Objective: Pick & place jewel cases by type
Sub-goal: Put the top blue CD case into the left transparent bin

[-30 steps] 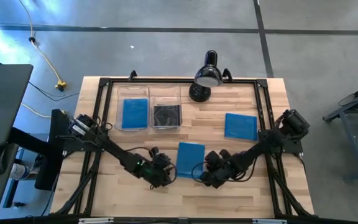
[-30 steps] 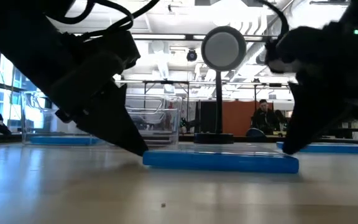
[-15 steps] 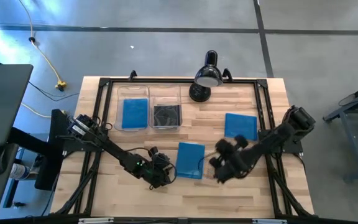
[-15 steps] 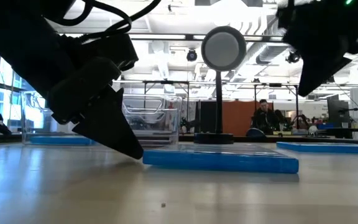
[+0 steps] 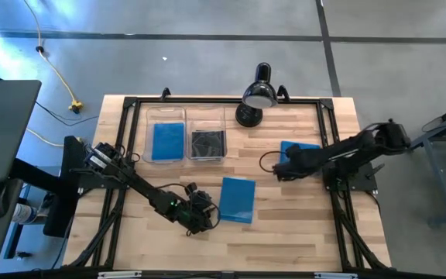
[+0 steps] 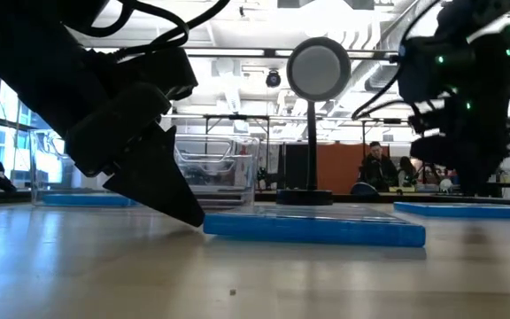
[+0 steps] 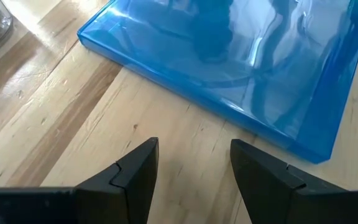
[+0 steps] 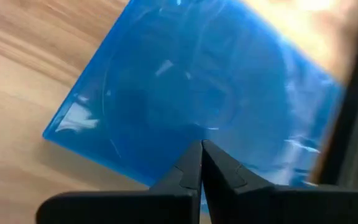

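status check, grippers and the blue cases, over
Left gripper open, low beside the middle blue case, holding nothing. Right gripper shut, empty, above the right blue case. Nothing in the way.

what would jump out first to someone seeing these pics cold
Probably the bright blue jewel case lying flat at the table's front centre, with the open left gripper low at its left edge. Next, the right gripper, shut, over a second blue case on the right, and the black desk lamp at the back edge.
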